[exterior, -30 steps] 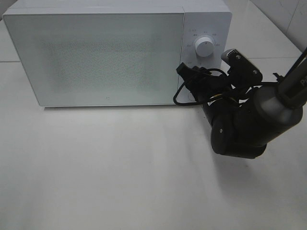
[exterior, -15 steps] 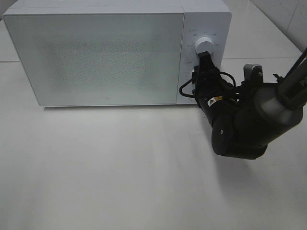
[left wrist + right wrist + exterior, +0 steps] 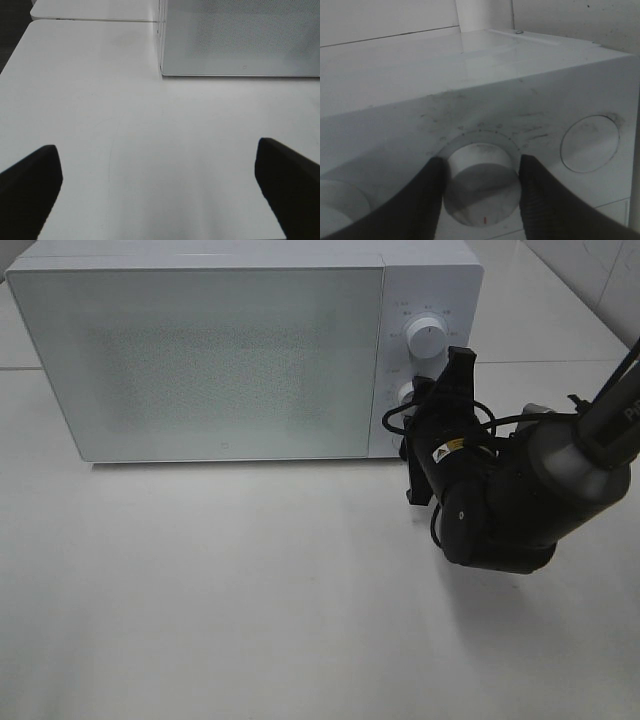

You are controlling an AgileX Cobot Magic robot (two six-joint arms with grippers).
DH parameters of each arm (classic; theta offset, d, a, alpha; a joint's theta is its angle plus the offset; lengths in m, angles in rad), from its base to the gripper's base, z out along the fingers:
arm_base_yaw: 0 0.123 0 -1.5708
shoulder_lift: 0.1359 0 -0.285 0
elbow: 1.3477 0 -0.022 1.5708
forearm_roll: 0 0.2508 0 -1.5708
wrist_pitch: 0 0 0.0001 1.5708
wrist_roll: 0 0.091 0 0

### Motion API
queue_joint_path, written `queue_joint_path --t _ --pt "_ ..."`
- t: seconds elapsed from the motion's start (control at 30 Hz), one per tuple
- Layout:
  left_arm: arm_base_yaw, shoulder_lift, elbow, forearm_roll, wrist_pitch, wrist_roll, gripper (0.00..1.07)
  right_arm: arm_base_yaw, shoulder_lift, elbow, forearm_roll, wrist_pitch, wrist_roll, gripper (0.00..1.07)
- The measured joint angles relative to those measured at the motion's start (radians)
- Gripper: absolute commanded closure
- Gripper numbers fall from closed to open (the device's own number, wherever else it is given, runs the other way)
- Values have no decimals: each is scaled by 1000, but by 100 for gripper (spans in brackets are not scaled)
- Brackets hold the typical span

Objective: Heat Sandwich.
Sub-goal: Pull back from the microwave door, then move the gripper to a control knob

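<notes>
Exterior high: right tool had dropped from round white upper dial to the lower dial at its 6 o'clock, clamping it; left tool gaped empty; sandwich unseen, likely inside shut white microwave, awaiting start.

White microwave, speckled grey door, white knob; black right tool; white table.
</notes>
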Motion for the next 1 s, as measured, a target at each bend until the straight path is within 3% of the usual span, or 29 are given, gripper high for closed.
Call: queue_joint_path --t 0.67,0.8,0.93,0.97,1.0 --pt "0 0 0 0 0 0 3 0 1 0 3 0 62 88" --pt "0 0 0 0 0 0 3 0 1 0 3 0 62 81" --pt "0 0 0 0 0 0 3 0 1 0 3 0 62 68" --pt "0 0 0 0 0 0 3 0 1 0 3 0 62 60" --pt "0 0 0 0 0 0 3 0 1 0 3 0 62 60"
